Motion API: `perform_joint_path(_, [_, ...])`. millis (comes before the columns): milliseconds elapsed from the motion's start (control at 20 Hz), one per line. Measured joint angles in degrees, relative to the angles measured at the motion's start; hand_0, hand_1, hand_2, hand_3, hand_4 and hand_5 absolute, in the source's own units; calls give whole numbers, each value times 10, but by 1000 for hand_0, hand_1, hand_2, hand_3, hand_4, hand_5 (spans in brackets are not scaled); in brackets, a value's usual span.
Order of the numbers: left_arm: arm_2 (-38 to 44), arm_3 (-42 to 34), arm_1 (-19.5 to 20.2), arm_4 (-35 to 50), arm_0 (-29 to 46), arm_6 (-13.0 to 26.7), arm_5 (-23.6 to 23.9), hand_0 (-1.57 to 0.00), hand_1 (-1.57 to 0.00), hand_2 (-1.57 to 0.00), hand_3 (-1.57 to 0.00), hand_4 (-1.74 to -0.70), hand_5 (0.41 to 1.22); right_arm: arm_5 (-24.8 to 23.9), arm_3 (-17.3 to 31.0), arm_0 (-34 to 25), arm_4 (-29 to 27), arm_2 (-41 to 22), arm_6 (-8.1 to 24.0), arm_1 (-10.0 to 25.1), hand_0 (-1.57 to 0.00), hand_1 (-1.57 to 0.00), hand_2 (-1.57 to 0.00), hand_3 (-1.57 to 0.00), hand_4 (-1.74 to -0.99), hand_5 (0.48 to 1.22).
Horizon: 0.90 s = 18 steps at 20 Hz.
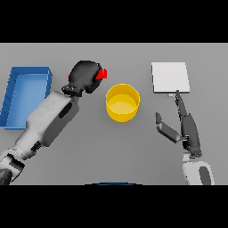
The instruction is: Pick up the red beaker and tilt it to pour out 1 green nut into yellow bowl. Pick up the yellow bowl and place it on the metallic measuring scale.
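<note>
My left hand (pixel 85 76) is curled round the red beaker (pixel 103 73), which shows only as a red tip on the hand's right side and a sliver at its left. The beaker lies tilted toward the yellow bowl (pixel 122 103), just up and left of the bowl's rim. No green nut is visible in the bowl or beaker. The metallic measuring scale (pixel 169 77) is a pale square plate at the upper right. My right hand (pixel 185 126) rests open below the scale, fingers straight and pointing at its near edge.
A blue tray (pixel 26 95) stands along the left side of the table, close to my left forearm (pixel 49 120).
</note>
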<state>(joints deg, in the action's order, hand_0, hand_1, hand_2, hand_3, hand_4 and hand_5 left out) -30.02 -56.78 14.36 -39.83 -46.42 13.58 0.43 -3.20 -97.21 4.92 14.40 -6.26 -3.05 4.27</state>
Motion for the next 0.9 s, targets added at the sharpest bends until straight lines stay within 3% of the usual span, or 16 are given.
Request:
perform_joint_path(150, [-37, 15, 15, -34, -29, -11, -20, -1571, -1571, -1571, -1571, -1649, 1201, 0, -7, 13, 6, -8, -8, -4, 1, 1, 1, 1, -1284, 705])
perform_joint_path(200, [-52, 13, 21, -46, -40, -16, -34, -1571, -1571, -1571, -1571, -1666, 1205, 1, -8, 15, 0, -4, -11, -4, 1, 1, 1, 1, -1283, 702])
perform_joint_path(400, [-110, 41, 23, -85, -97, -32, -92, -1571, -1571, -1571, -1277, -1701, 1215, 1, -2, 15, -16, 2, -22, -13, 1, 1, 1, 1, -1292, 678])
perform_joint_path(650, [-192, 77, 15, -134, -147, -88, -124, -1571, -1571, -1571, -1475, -1726, 1219, 1, 7, 14, -32, 8, -27, -22, 1, 1, 1, 1, -1291, 648])
perform_joint_path(900, [-265, 103, 7, -177, -182, -101, -156, -1571, -1571, -1571, -1539, -1736, 1220, -4, 9, 13, -32, 12, -24, -22, 1, 1, 1, 1, -1291, 631])
